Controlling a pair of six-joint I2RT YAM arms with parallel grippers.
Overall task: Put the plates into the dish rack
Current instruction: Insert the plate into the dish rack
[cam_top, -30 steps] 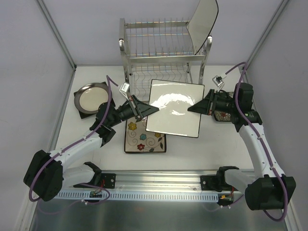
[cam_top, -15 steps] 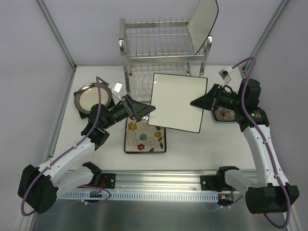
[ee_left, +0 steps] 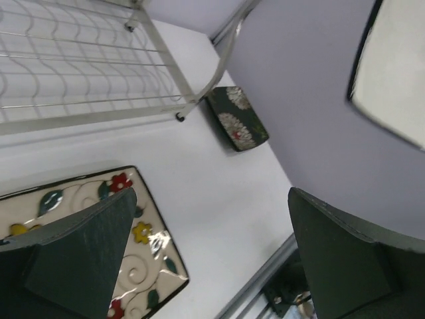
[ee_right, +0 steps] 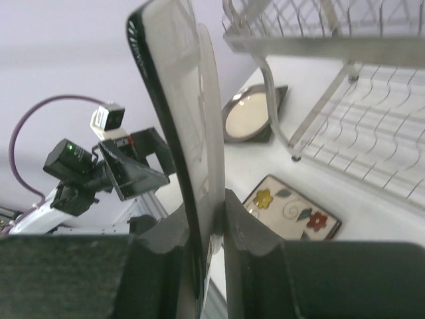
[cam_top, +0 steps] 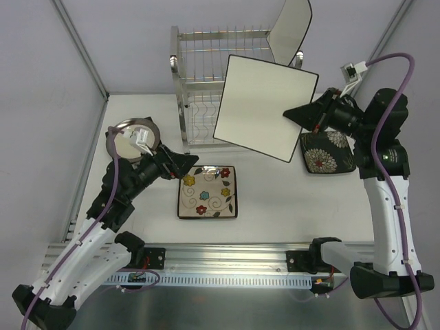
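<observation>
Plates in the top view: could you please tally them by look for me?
Plain white plates: 2 (held plate, racked plate)
Flowered plates: 2 (cream flowered plate, dark flowered plate)
Round cream plate: 1
Dark square plate beneath it: 1
Total: 6

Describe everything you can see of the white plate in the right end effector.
The white plate is square with rounded corners, a plain pale face and a thin dark rim. It looks ceramic and slightly dished. It hangs in the air, tilted, overlapping the rack's right side in the top view. The right end effector clamps its right edge, pressing on both faces. Nothing else visibly touches it.
</observation>
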